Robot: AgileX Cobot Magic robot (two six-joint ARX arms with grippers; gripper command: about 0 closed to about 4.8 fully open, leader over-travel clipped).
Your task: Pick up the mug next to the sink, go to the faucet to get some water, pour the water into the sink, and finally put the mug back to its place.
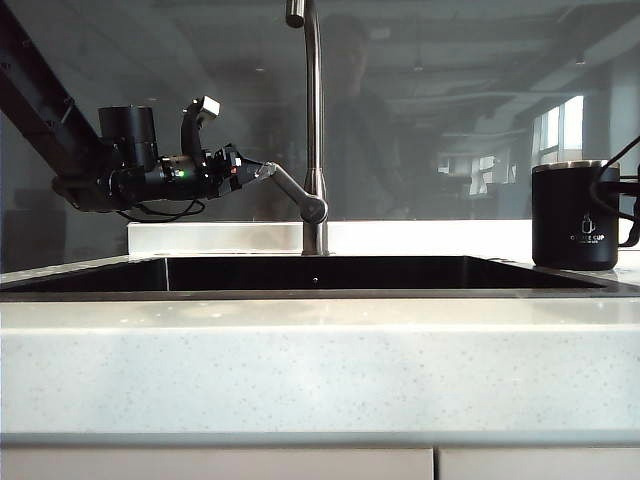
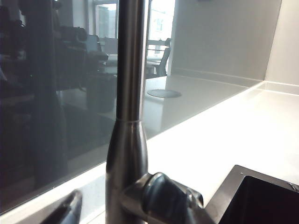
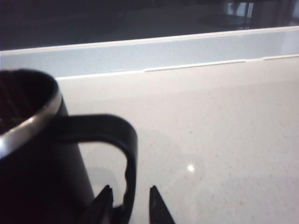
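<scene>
The black mug [image 1: 575, 215] with a steel rim stands upright on the counter right of the sink [image 1: 300, 294]. In the right wrist view the mug [image 3: 32, 154] is close. My right gripper [image 3: 130, 187] is open, its two tips on either side of the loop handle [image 3: 128, 144] with a gap showing on the outer side. My left gripper [image 1: 240, 170] hangs over the sink's left part, at the end of the lever [image 1: 290, 190] of the faucet [image 1: 314, 120]. One left fingertip [image 2: 70, 207] shows, apart from the faucet post [image 2: 128, 93]; the jaws stand wide.
A dark glass backsplash [image 1: 450, 120] runs behind the counter. A raised white ledge [image 1: 220, 238] lies behind the sink. The speckled countertop [image 3: 224, 140] stretches past the mug. The sink corner [image 2: 261, 196] shows in the left wrist view.
</scene>
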